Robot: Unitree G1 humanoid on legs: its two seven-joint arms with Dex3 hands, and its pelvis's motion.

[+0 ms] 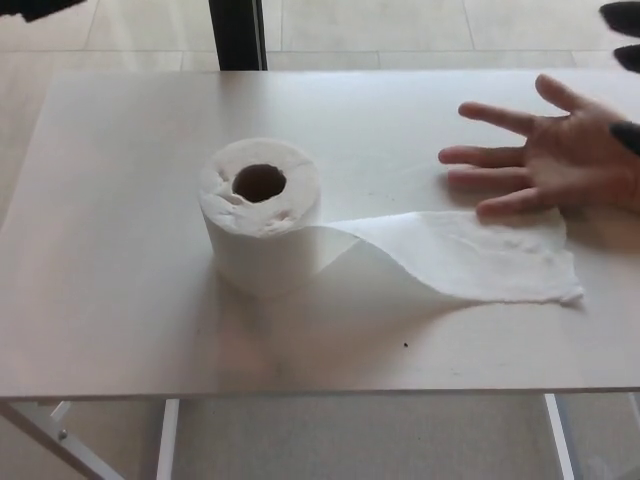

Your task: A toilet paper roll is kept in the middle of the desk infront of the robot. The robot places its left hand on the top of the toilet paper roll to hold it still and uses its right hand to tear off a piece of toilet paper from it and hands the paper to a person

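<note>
The near edge of the surface (320, 375) is bare apart from a tiny dark speck. Just beyond it, left of centre, stands the toilet paper roll (260, 215), upright on its flat end, its long axis vertical and the brown core hole facing up. A loose tail of paper (470, 260) leaves its side near the top and runs toward 3 o'clock, twisted and raised near the roll, its ragged end close to the right edge.

Past the tail, at about 2 o'clock from the roll, a person's hand (560, 155) is spread palm up over the surface, fingers pointing toward 9 o'clock and a fingertip over the far edge of the paper, seemingly waiting to receive a piece.

Farthest off, only slivers of the robot show. A dark shape in the top left corner is likely the left robot hand (40, 8), at 10 o'clock from the roll and well apart from it; black tips at the top right edge are likely the right robot hand (625, 30), at 2 o'clock, beyond the person's hand. I cannot tell how the fingers of either are set.

The roll's top lies toward 4 o'clock from the left robot hand, with nothing between them. Nothing holds the roll yet.

No brand, label or writing is readable anywhere.
</note>
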